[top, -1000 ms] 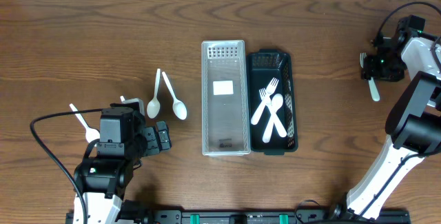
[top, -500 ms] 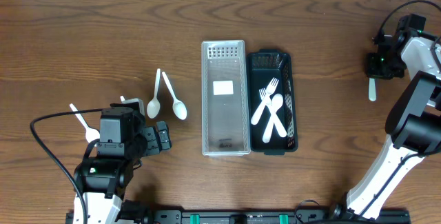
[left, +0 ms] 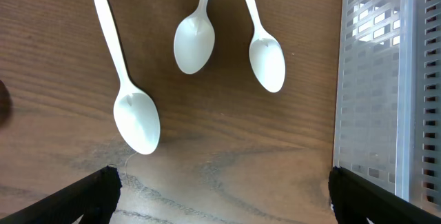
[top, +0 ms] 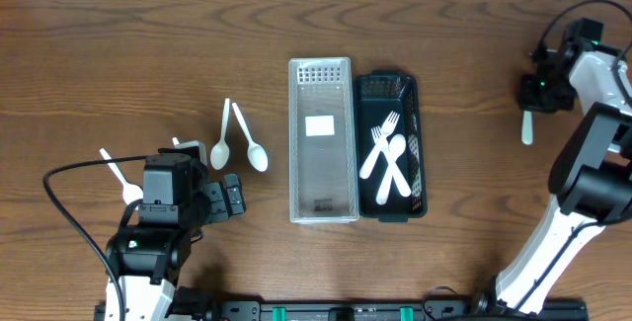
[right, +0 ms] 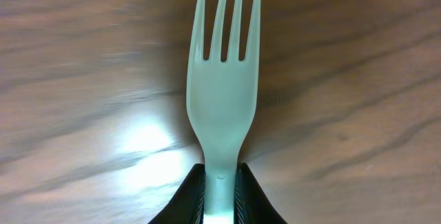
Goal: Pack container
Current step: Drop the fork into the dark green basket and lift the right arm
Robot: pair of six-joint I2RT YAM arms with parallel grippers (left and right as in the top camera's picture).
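Right arm (top: 591, 69) reaching across the far right of the tabletop (top: 128, 54), wrist turned toward the middle. Jaws clamped tight on the handle of a white fork (top: 526, 126); in the wrist view, fork (right: 223, 100) sticking straight out of the black jaws, tines forward over blurred wood. Cannot tell whether the tines touch the wood.

Left arm (top: 163, 212) low at the near left, jaws spread wide, holding nothing, tips on either side of bare wood in the wrist view.

Clear container (top: 321, 141) upright mid-table, white label on its floor, long side against the black container (top: 413, 178). Black container holding white plastic cutlery (top: 387, 158), at least one fork and one spoon, overlapping.

Four white spoons loose on the tabletop left of the clear container: one just ahead of the left jaws, the two on the right close together, bowls near, not touching. Clear container wall (left: 386, 93) just beside the right spoon.

Held fork well apart from the black container, wide bare wood between. Right arm close to the tabletop's right edge.
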